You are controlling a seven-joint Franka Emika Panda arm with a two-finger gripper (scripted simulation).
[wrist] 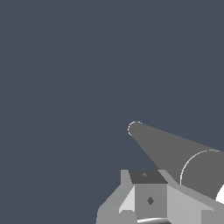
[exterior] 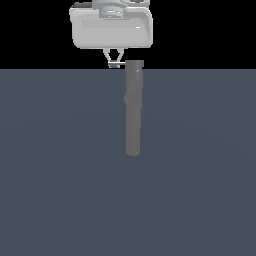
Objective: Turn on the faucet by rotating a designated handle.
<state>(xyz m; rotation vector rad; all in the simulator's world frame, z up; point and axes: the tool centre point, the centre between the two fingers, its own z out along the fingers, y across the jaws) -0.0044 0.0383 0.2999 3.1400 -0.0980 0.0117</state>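
Note:
The faucet (exterior: 133,110) is a long dull-grey tube standing upright on the dark floor, its rounded end down and its squarish capped end at the top. The handle (exterior: 121,65), a short thin pale rod, sticks out of that top end toward the exterior view's left. My gripper (exterior: 115,62) hangs over it, its two fingers drawn together into a narrow V, and the tips rest on the handle. The wrist view shows the faucet (wrist: 175,151), the joined fingers (wrist: 149,199) and a pale strip of the handle (wrist: 153,220) beneath them. Whether the rod is pinched is unclear.
A flat, dark blue-grey floor (exterior: 60,175) fills the scene below a black background. No other object shows in either view.

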